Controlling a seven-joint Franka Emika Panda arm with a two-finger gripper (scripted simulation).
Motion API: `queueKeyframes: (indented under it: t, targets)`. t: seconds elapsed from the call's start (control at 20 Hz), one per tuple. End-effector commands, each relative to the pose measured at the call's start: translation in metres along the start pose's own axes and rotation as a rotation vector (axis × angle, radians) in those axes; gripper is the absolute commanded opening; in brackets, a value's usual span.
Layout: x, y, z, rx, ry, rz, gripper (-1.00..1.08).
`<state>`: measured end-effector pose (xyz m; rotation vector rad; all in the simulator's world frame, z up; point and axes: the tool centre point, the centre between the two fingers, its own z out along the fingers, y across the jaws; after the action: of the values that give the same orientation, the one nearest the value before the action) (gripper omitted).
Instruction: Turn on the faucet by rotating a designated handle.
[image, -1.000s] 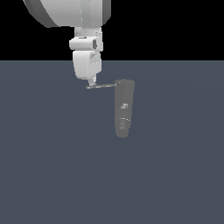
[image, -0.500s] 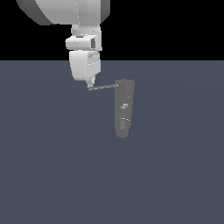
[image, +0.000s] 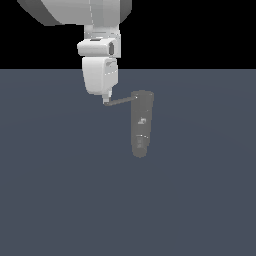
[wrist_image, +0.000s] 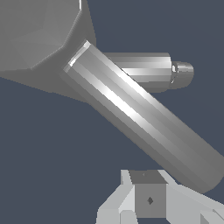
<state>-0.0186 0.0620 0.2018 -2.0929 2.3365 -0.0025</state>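
Note:
The faucet (image: 141, 125) is a dark grey rounded column with a few light specks, standing upright on the grey floor. The handle (image: 121, 101) is a thin grey rod sticking from the column's top toward the exterior view's left. My gripper (image: 106, 101) hangs from the white arm, and its narrow tip touches the rod's free end. The fingers look closed together, with nothing held between them. In the wrist view the handle (wrist_image: 144, 118) runs diagonally as a thick shiny cylinder out of the faucet's body (wrist_image: 35, 35). The gripper (wrist_image: 148, 199) sits right by the handle's free end.
The floor (image: 60, 200) is a flat, dark blue-grey surface under black background. The white arm (image: 100, 65) comes down from above. In the wrist view a second short cylinder with a small knob (wrist_image: 181, 73) lies behind the handle.
The handle's free end has swung slightly lower in the exterior view, so the rod now slants a little. The gripper tip has stayed against it, shifting only slightly.

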Motion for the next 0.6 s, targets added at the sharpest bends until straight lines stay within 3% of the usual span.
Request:
queueKeyframes:
  t: [0.0,0.55]
  targets:
    - [0.011,0.006,0.0,-0.002,0.003,0.009,-1.0]
    - [0.037,0.034,0.0,-0.003,0.003,0.007,-1.0]
